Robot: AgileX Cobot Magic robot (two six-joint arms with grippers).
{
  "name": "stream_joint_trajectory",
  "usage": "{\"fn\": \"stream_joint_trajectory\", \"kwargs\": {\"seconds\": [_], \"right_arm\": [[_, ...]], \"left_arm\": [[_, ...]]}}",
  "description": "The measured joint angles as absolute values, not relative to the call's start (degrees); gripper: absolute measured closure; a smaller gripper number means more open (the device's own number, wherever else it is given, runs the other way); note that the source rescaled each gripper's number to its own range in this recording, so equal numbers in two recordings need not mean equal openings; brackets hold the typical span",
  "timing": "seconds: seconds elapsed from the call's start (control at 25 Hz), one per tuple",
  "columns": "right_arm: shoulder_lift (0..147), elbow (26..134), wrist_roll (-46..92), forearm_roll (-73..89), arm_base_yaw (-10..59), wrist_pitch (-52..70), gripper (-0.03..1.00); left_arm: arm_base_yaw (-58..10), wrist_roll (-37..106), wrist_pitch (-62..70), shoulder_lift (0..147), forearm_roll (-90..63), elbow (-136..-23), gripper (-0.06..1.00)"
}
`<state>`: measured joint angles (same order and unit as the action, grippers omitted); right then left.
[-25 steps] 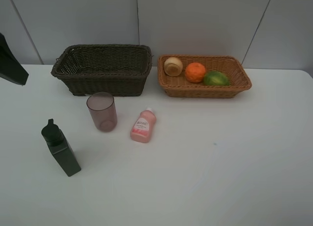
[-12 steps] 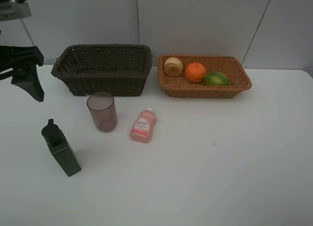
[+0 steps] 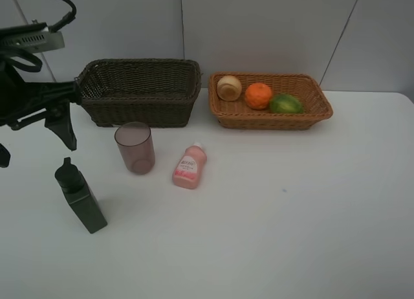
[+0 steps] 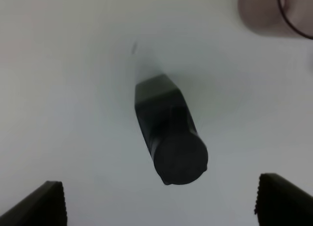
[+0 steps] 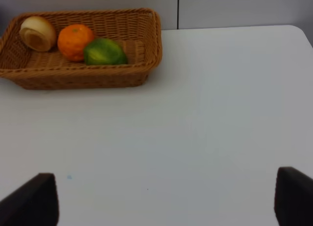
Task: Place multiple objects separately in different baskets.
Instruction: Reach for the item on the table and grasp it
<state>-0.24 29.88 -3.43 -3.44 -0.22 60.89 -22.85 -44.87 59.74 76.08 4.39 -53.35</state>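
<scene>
The left tool [image 3: 37,153] hangs above the pump bottle [image 3: 81,199] with its jaws spread wide and nothing between them. In the left wrist view the bottle's dark cap sits between the two fingertips, a little toward one side. The bottle stands upright on the surface [image 3: 291,215], well in front of the dark basket [image 3: 139,105], with the cup [image 3: 134,148] near it and the pink bottle [image 3: 189,166] lying farther over. The tan basket [image 3: 272,121] already holds the pale fruit [image 3: 229,87], tangerine [image 3: 259,95] and green fruit [image 3: 285,104]. The right tool [image 5: 164,196] is also released and empty, waiting over bare surface in front of the tan basket.

The step in hand looks like a pick of the pump bottle for the dark basket. To do it well:

- Centre the tool over the bottle before descending, so neither finger knocks the cap.
- Turn the wrist so the jaws meet two flat faces of the square body, not its corners.
- Go down past the pump head and close on the body, which should be the steadier hold.
- Keep the finger on the cup's side clear of the cup.
- Lift straight up, high enough to pass the deep basket's rim, and release low inside so the bottle does not topple hard.
</scene>
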Motion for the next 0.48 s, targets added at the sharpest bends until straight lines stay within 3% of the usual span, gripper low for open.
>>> {"fn": "stream_joint_trajectory", "kwargs": {"seconds": [0.48], "right_arm": [[-0.24, 29.88, -3.43, -3.44, -0.22, 60.84, 0.07]], "left_arm": [[-22.85, -48.92, 46.23, 76.41, 4.35, -44.15, -0.06]]}}
